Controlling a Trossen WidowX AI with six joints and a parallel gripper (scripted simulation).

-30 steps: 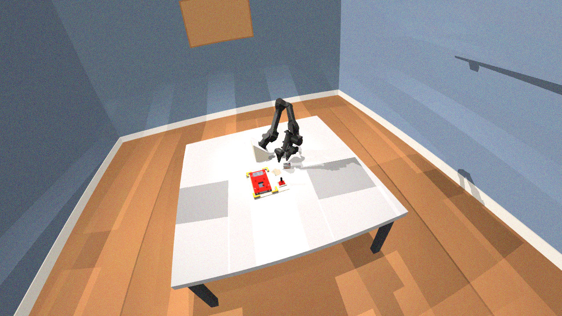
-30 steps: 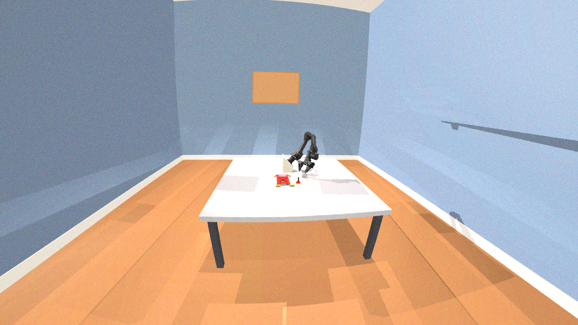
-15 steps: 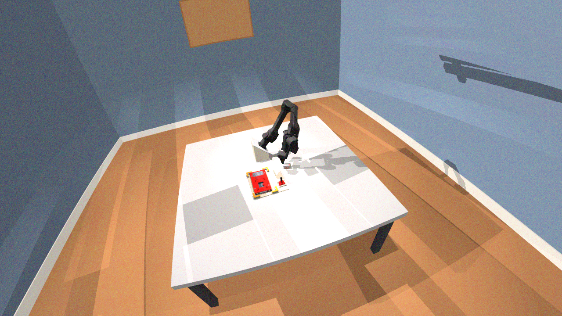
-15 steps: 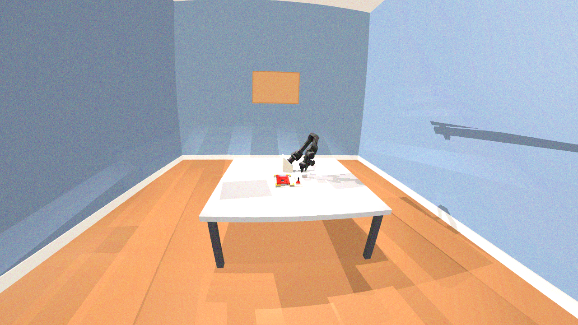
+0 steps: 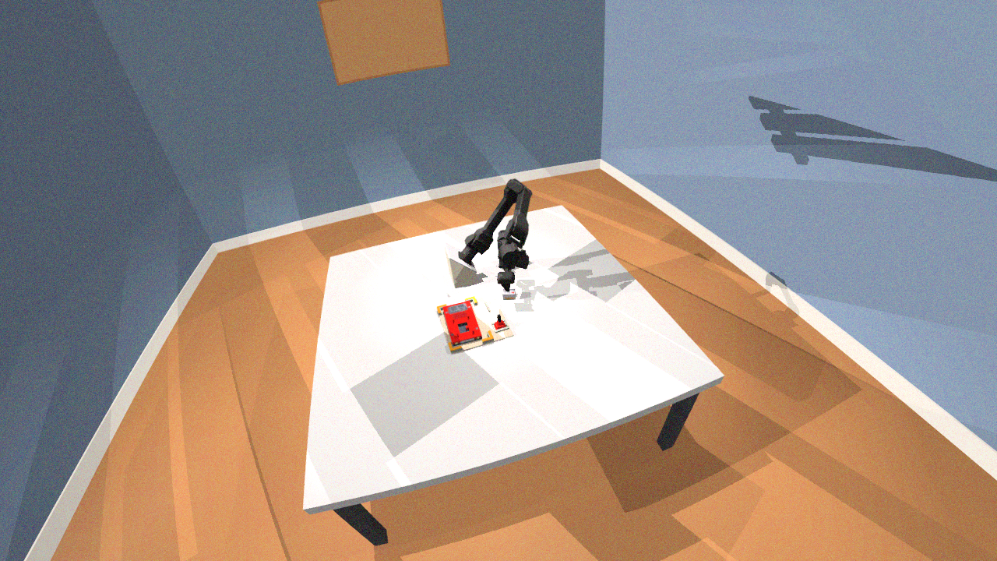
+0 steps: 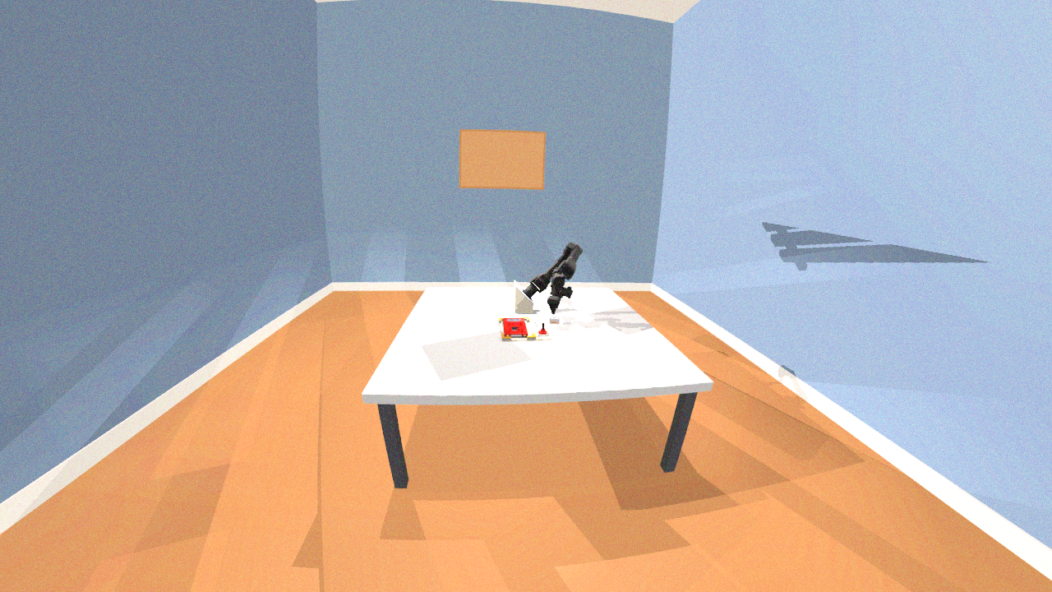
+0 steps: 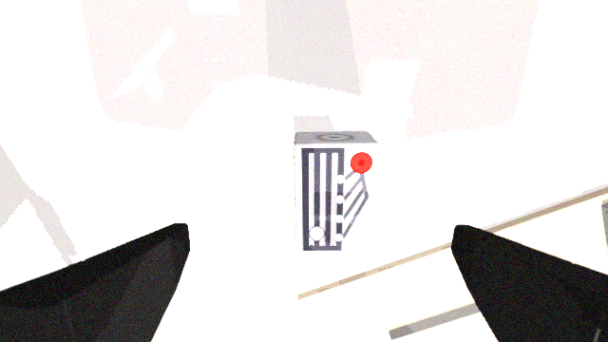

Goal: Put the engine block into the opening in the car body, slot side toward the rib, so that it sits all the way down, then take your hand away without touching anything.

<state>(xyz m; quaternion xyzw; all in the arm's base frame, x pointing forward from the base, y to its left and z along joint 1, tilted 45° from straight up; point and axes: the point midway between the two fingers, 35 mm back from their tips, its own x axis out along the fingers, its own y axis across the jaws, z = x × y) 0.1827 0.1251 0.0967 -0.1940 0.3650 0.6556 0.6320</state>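
The engine block [image 5: 509,294] [image 6: 554,321] [image 7: 323,190] is a small light grey block. It lies on the table beside the fixture board, its striped face with a red disc turned up toward the wrist camera. My gripper [image 5: 506,287] [image 6: 553,312] [image 7: 320,229] is open and empty above the block, with a fingertip off to each side of it in the wrist view. The red car body [image 5: 456,319] [image 6: 523,330] sits on the board, left of the block in the top and exterior views. Its opening [image 5: 463,326] shows as a small dark patch. The block's slot side and the rib cannot be made out.
The cream board [image 5: 507,333] [image 7: 380,270] has yellow corner pieces and a grey strip [image 7: 432,323]. A red piece with a black knob [image 5: 499,325] [image 6: 542,331] stands on it, right of the car. A cream wedge-shaped piece [image 5: 463,273] [image 6: 523,299] stands behind the car, near the arm.
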